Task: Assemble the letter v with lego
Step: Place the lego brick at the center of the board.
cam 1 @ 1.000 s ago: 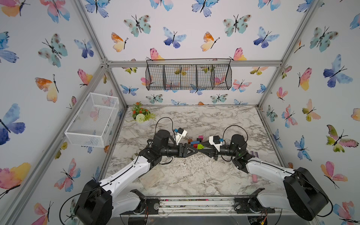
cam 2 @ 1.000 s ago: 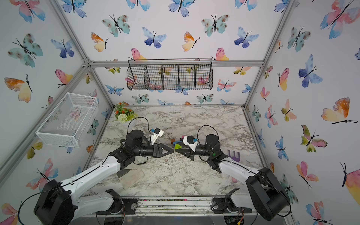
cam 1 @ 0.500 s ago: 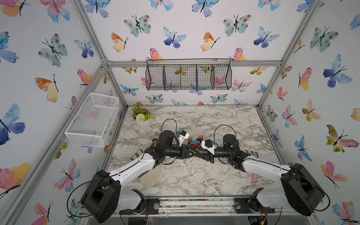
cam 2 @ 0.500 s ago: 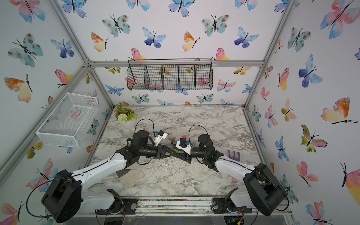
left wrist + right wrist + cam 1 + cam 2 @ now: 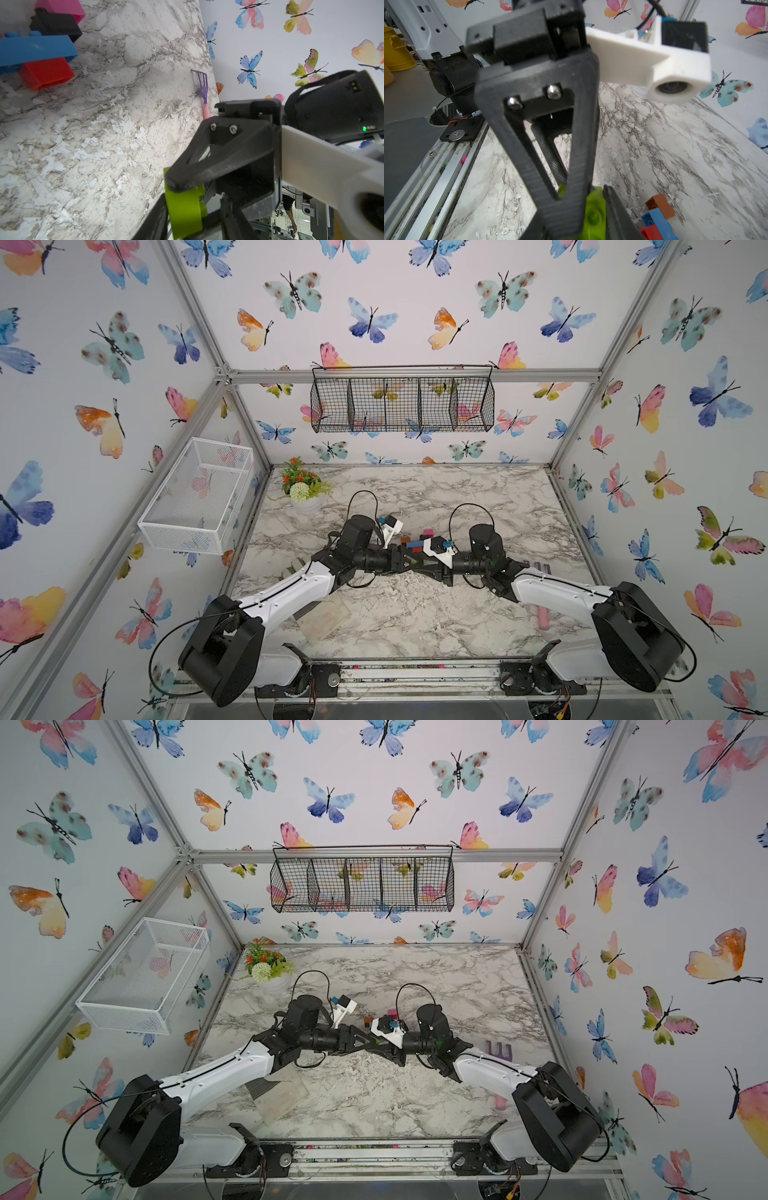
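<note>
Pinching lime-green brick [image 5: 184, 209], right end effector [image 5: 419, 563] faces left end effector [image 5: 404, 562], whose grip I cannot tell.

Butterflies everywhere: the wallpaper [image 5: 395, 302] covers the back wall and both side walls, bright watercolour wings on white. An aluminium frame [image 5: 415, 375] runs along the edges. Up on the back wall hangs a black wire basket [image 5: 365, 406] split into compartments, and on the left wall a white mesh basket [image 5: 183, 537]. Below lies an evenly lit marble-look tabletop [image 5: 415, 614], with a flower pot [image 5: 302, 489] tucked into the far left corner.
</note>
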